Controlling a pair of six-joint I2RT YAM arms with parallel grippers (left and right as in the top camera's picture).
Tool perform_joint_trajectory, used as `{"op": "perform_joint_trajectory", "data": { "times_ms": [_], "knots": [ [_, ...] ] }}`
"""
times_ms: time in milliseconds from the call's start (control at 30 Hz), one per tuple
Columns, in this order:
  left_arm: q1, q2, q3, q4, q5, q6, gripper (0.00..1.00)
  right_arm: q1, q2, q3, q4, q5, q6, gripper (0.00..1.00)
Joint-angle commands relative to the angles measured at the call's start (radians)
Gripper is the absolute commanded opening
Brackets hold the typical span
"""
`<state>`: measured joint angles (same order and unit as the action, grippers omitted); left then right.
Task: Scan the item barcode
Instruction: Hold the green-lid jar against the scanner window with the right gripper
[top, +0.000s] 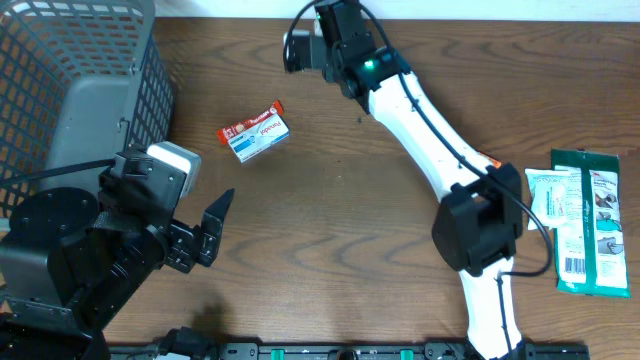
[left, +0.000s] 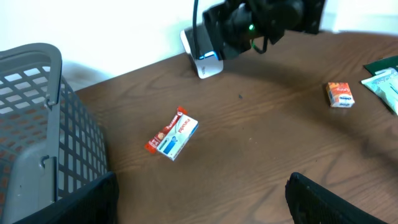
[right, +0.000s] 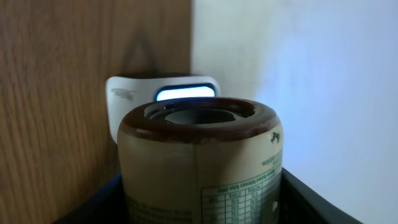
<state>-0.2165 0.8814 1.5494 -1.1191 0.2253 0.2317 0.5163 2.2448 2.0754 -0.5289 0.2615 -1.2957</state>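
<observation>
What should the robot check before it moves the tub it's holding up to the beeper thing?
1. Right tool gripping the tub: ok.
2. Scanner window lit: ok.
3. Tub held in front of the scanner: ok.
4. Barcode facing the scanner: cannot tell; only a printed table on the label shows.
5. Left tool open, away from the scanner, near the basket: ok.
6. Small box lying flat on the table, apart from both arms: ok.
</observation>
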Motion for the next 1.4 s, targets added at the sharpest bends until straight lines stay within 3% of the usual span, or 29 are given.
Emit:
{"op": "perform_joint_trajectory", "data": {
  "times_ms": [0,200,433,533,867,1100,1367],
  "knots": [
    [0.002,0.002,0.006,0.000,-0.010,-0.005,0.86,-0.026,0.050,0.014,0.054,-0.005,-0.156,0.01],
    [0.002,0.001,0.006,-0.002,-0.010,-0.005,0.86,-0.053,0.102,0.014,0.152,-0.004,-0.130,0.01],
    [0.002,0.002,0.006,-0.002,-0.010,-0.005,0.86,-0.073,0.114,0.014,0.245,-0.035,0.084,0.01],
    [0.002,0.002,0.006,-0.002,-0.010,-0.005,0.86,-0.077,0.114,0.014,0.254,-0.061,0.178,0.01],
    [0.002,0.002,0.006,-0.002,-0.010,-0.005,0.86,-0.103,0.114,0.014,0.256,-0.177,0.264,0.01],
    [0.002,0.002,0.006,-0.002,-0.010,-0.005,0.86,-0.098,0.114,0.014,0.232,-0.194,0.246,0.01],
    [0.002,0.002,0.006,-0.002,-0.010,-0.005,0.86,-0.111,0.114,0.011,0.212,-0.235,0.128,0.01]
  ]
}}
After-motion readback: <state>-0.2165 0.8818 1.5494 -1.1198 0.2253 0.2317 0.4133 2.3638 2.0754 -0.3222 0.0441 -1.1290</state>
